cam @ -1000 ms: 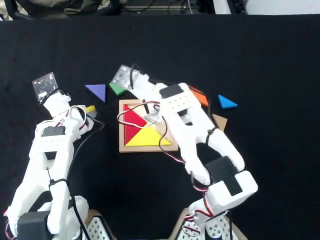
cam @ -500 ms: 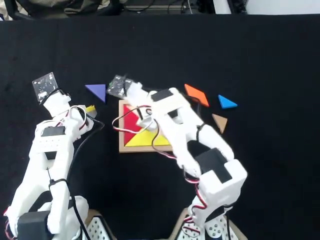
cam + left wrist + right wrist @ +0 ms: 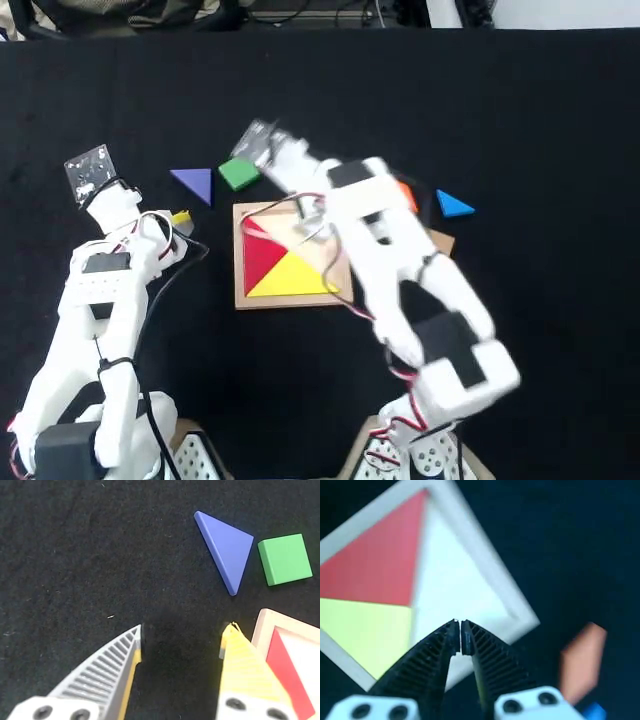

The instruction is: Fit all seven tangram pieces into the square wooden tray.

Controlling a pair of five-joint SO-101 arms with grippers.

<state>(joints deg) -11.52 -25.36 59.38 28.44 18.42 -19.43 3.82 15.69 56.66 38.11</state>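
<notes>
While the square wooden tray [image 3: 285, 302] is occupied by just the red triangle [image 3: 258, 255] and yellow triangle [image 3: 290, 278], the green square [image 3: 240, 173] has been uncovered just beyond its far corner, beside the purple triangle [image 3: 195, 183]. The right pincer [image 3: 460, 632], swung back above the tray's bare part, is closed on nothing; the left pincer [image 3: 180, 635] is held open just beside the tray. No piece has been gained; five are judged still unplaced.

We could read no text, number, label or sign anywhere. The small grey plate [image 3: 90, 170] on the left arm carried only a speckled pattern, and the purple triangle [image 3: 193, 183], green square [image 3: 239, 173] and wooden tray [image 3: 239, 270] had plain faces.
</notes>
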